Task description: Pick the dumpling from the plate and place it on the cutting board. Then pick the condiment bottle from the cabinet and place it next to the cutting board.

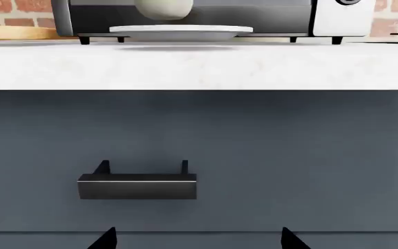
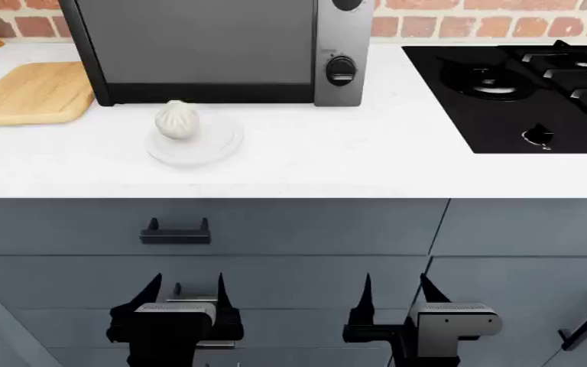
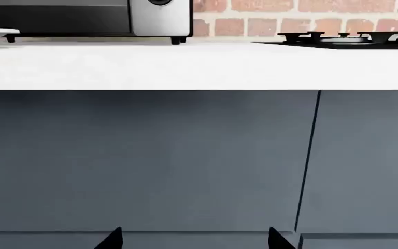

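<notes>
White marble-look tabletop (image 2: 324,160) runs across in front of me, and on it the dumpling (image 2: 177,121) sits on the plate (image 2: 212,147), toward the plate's rear edge, just in front of the dark oven (image 2: 212,50). To that plate's left lies the cutting board (image 2: 27,92), bare wood, flat on the tabletop and apart from the plate. A black hob (image 2: 523,84) fills the far right of the surface.

My left hand (image 2: 189,294) hangs below the tabletop edge, in front of the grey drawer fronts, its fingers apart and holding nothing; a black drawer handle (image 2: 175,232) is just above it. My right hand (image 2: 396,294) hangs level with it, beside it, fingers likewise spread and empty.

From my left wrist the plate and the lower part of the dumpling show at tabletop height, straight ahead above the drawer handle. I cannot see the condiment bottle from any view.
</notes>
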{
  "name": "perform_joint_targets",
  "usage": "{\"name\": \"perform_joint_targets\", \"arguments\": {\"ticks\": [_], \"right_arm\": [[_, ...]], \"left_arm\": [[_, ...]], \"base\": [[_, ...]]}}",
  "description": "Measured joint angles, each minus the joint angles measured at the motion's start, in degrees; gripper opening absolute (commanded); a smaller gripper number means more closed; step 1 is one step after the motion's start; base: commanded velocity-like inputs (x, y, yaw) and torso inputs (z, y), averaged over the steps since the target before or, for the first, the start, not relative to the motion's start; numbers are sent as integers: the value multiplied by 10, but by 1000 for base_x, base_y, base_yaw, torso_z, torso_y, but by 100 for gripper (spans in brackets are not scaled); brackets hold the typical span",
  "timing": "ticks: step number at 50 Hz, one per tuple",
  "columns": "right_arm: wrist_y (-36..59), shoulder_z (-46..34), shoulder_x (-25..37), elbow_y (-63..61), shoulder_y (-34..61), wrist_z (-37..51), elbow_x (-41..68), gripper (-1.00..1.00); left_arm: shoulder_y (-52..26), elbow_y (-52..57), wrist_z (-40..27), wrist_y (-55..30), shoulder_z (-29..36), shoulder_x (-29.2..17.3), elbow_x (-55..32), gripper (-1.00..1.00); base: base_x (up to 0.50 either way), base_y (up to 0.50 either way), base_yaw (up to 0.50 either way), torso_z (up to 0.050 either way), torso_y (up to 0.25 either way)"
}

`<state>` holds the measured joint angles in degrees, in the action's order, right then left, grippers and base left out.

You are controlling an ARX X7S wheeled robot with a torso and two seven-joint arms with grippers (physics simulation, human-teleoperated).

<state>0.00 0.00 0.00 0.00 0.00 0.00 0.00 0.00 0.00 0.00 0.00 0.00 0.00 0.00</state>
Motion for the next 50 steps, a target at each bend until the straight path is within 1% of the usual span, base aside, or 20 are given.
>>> {"name": "perform_joint_targets", "arguments": {"ticks": [13,22,31,39,50], "right_arm": [[3,-18,14,2,1,18,20,100],[6,-32,25,0,3,30,30,100],[20,-41,38,-22,6,39,37,100],[71,-43,60,-86,17,41,46,100],[195,-34,103,-201,68,26,83,100]], "left_arm": [[3,-8,-15,26,19,-15,-19,100],[9,-10,-9,62,31,-30,-43,100],[9,-4,-10,78,40,-44,-53,100],[-2,38,-7,59,39,-67,-66,100],[-42,134,14,-14,28,-119,-108,100]], "base": [[0,0,0,0,0],[0,0,0,47,0],[0,0,0,50,0],[0,0,0,50,0],[0,0,0,50,0]]}}
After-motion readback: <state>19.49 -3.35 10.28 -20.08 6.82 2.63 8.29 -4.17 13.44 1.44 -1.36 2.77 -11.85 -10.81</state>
